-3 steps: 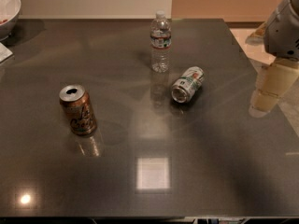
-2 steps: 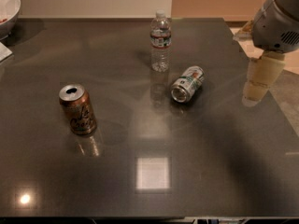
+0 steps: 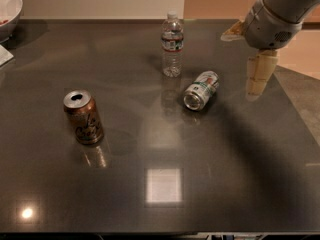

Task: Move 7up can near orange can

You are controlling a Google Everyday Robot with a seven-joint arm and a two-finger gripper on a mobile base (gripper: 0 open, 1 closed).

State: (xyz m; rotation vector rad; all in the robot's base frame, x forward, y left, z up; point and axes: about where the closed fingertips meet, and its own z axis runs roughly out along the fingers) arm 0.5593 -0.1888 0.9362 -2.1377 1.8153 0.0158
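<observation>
The 7up can [image 3: 201, 90] lies on its side on the dark table [image 3: 160, 184], right of centre, its shiny end facing the front left. The orange can [image 3: 83, 116] stands upright at the left, its silver top open. My gripper [image 3: 259, 76] hangs over the table's right part, to the right of the 7up can and apart from it, pale fingers pointing down. It holds nothing.
A clear plastic water bottle [image 3: 172, 45] stands upright just behind and left of the 7up can. A white bowl [image 3: 9, 9] sits at the table's far left corner. The table's right edge [image 3: 295, 109] runs close to my gripper.
My arm has moved left and toward the far side, bringing the gripper nearer to the 7up can. The cans and the bottle have not moved.
</observation>
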